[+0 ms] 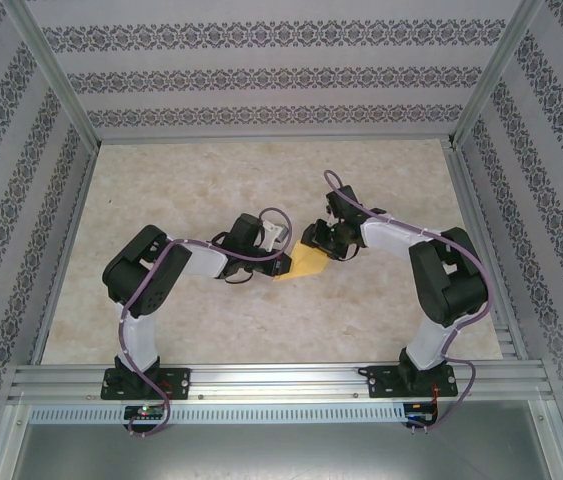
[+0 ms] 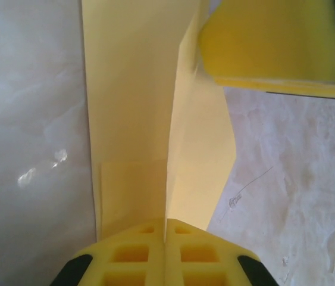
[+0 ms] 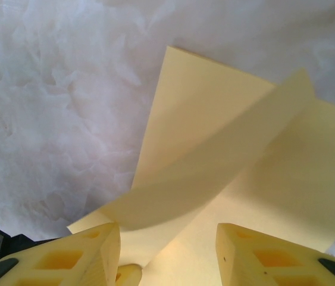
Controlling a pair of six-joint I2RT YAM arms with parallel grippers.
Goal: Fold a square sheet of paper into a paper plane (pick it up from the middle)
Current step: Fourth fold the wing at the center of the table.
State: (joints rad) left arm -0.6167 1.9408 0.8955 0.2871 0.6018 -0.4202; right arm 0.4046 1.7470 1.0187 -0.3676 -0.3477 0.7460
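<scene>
While left tool (image 2: pixel 165 235) pinches paper (image 1: pixel 309 263), right tool (image 3: pixel 167 250) straddles it, both elbows outward.

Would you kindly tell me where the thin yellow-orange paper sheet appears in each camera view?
Top external: the yellow-orange paper sheet sits mid-table between the two arms.
Left wrist: sheet at centre, running up from the shut left end effector.
Right wrist: sheet centre-right, above the open right end effector.
Shared landmark: the pale marbled tabletop.
</scene>
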